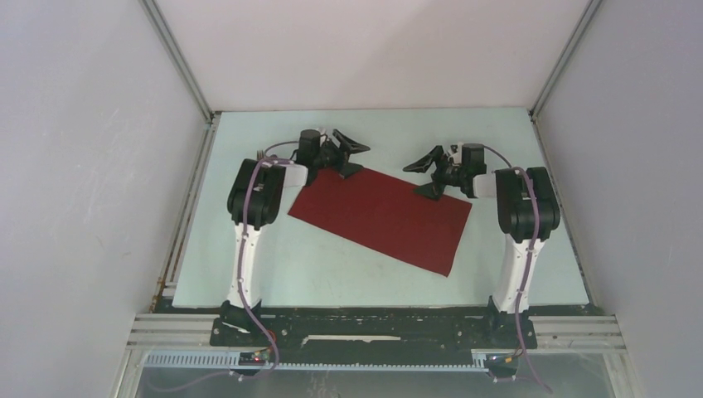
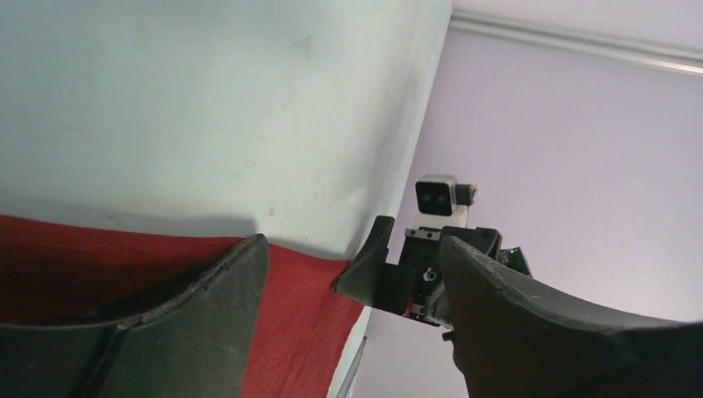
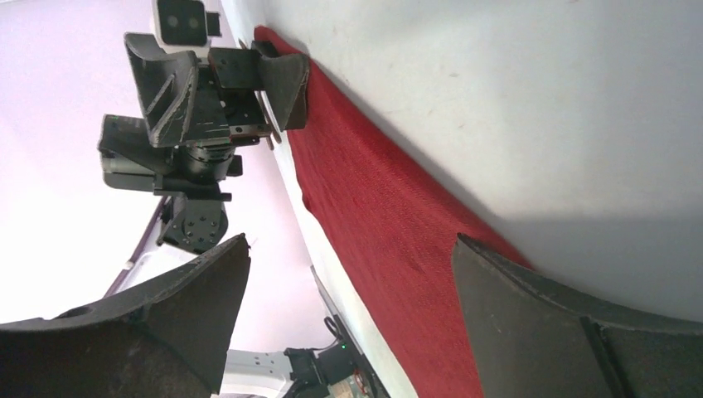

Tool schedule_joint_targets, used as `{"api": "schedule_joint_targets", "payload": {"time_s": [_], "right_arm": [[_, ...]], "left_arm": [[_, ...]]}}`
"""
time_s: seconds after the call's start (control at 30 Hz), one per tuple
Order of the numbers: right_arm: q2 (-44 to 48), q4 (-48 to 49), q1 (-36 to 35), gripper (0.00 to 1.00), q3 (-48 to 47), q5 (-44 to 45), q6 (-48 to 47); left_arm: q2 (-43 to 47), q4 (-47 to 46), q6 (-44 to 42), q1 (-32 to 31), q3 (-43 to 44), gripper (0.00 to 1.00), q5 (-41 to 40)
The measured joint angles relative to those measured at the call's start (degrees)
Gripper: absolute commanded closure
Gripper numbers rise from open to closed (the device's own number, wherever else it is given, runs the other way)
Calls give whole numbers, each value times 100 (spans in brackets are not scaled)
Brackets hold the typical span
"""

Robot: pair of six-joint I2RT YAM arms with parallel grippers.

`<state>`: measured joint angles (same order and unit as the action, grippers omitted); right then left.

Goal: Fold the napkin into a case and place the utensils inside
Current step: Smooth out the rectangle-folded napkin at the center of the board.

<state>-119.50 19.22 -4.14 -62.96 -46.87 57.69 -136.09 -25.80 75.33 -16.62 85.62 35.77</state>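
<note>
The dark red napkin [image 1: 381,217] lies flat and folded in half on the table, turned at an angle. My left gripper [image 1: 352,156] stands open at its far left corner, turned on its side, with one finger [image 2: 207,315] low over the cloth [image 2: 303,323] and the other finger [image 2: 530,315] up in the air. At the far right corner my right gripper [image 1: 424,176] is open in the same way, one finger [image 3: 539,332] down by the napkin [image 3: 373,199]. Neither grips the cloth. A small pronged tip [image 1: 261,154] peeks out behind the left arm's elbow; the utensils are otherwise hidden.
The pale table [image 1: 332,274] is boxed in by white walls on the left, right and back. Each wrist view shows the opposite gripper along the napkin's far edge: the right one [image 2: 390,269] and the left one [image 3: 224,75]. Both arm bases stand at the near edge.
</note>
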Motion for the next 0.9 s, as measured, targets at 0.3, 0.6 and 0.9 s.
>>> {"api": "schedule_joint_targets", "payload": {"time_s": [0.3,0.6,0.9], "right_arm": [[254,-363,1008,0,334,-387,-345],[2719,-4332,1810,0,223,2103,-2105],[3661,-6747,588,5,234,3895,-2044]], "left_arm": [[-63,22,15,369,164,9,-61],[544,2374,-1058,221,927,4,-387],[3526,3436,-1738,-24,0,4,-299]]}}
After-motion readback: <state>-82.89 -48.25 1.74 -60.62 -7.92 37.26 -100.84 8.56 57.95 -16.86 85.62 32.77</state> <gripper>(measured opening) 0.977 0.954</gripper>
